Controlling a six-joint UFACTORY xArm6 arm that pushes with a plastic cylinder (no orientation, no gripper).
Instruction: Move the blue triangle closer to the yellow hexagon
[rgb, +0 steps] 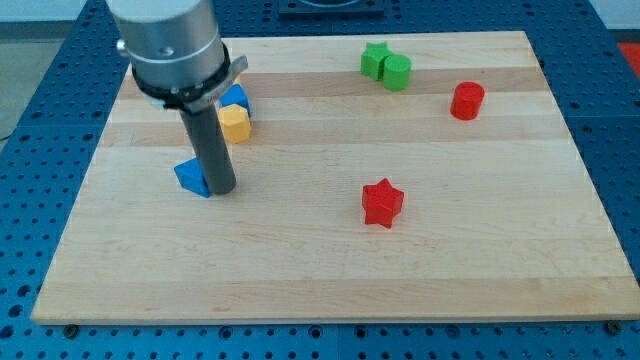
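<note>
The blue triangle (190, 177) lies on the wooden board at the view's left. My tip (221, 189) stands right against its right side, touching it. The yellow hexagon (234, 123) sits above and a little to the right of the triangle, about a block's width away. A blue block (236, 97) touches the hexagon's top edge and is partly hidden behind the arm (175, 45).
A green star (374, 59) and a green cylinder (397, 72) touch each other at the view's top. A red cylinder (466, 101) stands to their right. A red star (381, 202) lies near the middle. The board's edge (330, 319) runs along the view's bottom.
</note>
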